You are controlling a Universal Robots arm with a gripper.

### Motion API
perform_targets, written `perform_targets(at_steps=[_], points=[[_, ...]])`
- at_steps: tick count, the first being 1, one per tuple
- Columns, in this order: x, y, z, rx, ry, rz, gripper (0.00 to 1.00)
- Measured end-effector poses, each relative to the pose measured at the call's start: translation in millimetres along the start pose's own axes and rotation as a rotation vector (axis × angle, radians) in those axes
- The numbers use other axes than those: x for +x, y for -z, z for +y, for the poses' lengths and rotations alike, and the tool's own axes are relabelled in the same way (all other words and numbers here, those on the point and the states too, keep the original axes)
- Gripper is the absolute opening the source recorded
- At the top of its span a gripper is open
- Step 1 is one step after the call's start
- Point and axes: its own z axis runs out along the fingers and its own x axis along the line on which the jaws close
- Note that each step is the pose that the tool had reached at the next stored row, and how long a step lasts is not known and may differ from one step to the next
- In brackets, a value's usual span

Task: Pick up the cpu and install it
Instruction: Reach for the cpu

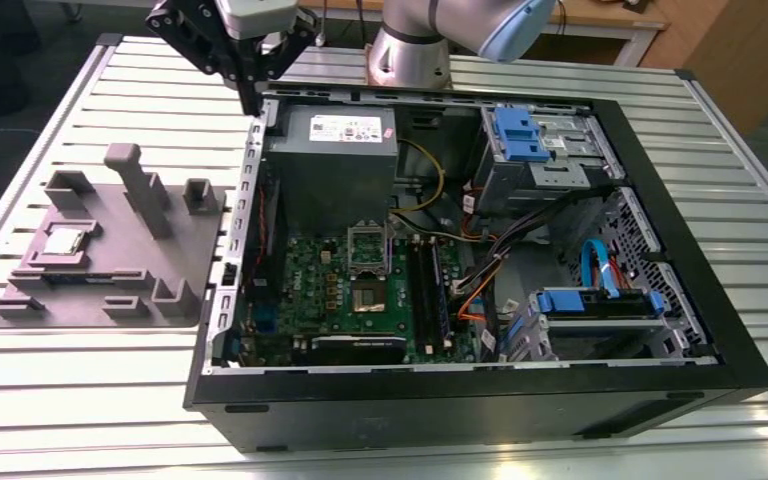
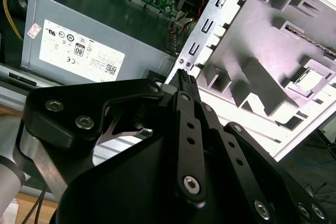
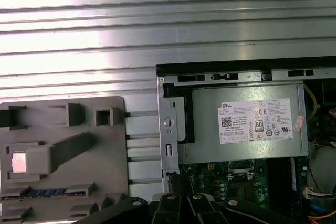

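The cpu (image 1: 64, 241) is a small silvery square lying flat in a recess of the grey holder plate (image 1: 184, 240) on the table, at the exterior view's left of the open computer case. Both wrist views show the cpu (image 2: 310, 80) (image 3: 20, 162) in that recess. My gripper (image 1: 248, 103) hangs above the case's back corner nearest the holder, well away from the cpu. Its black fingers (image 2: 185, 80) are shut with nothing between them. Inside the case, the green motherboard (image 1: 307, 290) carries the metal-framed socket (image 1: 368, 292).
The grey power-supply box (image 1: 337, 150) sits at the back of the case, close under the gripper. One tall peg rises from the holder plate. Drive cages with blue clips (image 1: 518, 135) and loose cables (image 1: 491, 270) occupy the case's other side. The slatted metal table (image 1: 91, 400) surrounds everything.
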Motion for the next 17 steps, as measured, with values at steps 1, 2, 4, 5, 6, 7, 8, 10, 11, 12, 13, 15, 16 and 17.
perform_targets(at_steps=[1, 2, 4, 5, 6, 7, 8, 10, 11, 12, 13, 15, 16, 17], points=[[0.4, 0.0, 0.0, 0.0000, 0.000, 0.0000, 0.10], [0.9, 0.0, -0.1, 0.0000, 0.000, 0.0000, 0.10], [1.8, 0.0, -0.1, 0.0000, 0.000, 0.0000, 0.10], [2.2, 0.1, -0.2, 0.0000, 0.000, 0.0000, 0.10], [2.8, 0.1, -0.2, 0.0000, 0.000, 0.0000, 0.10], [3.6, 0.1, -0.3, 0.0000, 0.000, -0.0001, 0.10], [4.4, 0.1, -0.3, 0.0000, 0.000, 0.0000, 0.10], [6.1, 0.1, -0.5, 0.0000, 0.000, 0.0000, 0.10], [7.0, 0.1, -0.5, 0.0000, 0.000, 0.0000, 0.10], [7.9, 0.1, -0.6, 0.0000, 0.000, 0.0000, 0.10], [11.3, 0.2, -0.9, -0.0001, 0.000, 0.0000, 0.10], [13.5, 0.2, -1.0, 0.0000, 0.000, 0.0000, 0.10], [14.7, 0.3, -1.1, 0.0000, 0.000, 0.0000, 0.10], [15.8, 0.3, -1.2, 0.0000, 0.000, 0.0000, 0.10]])
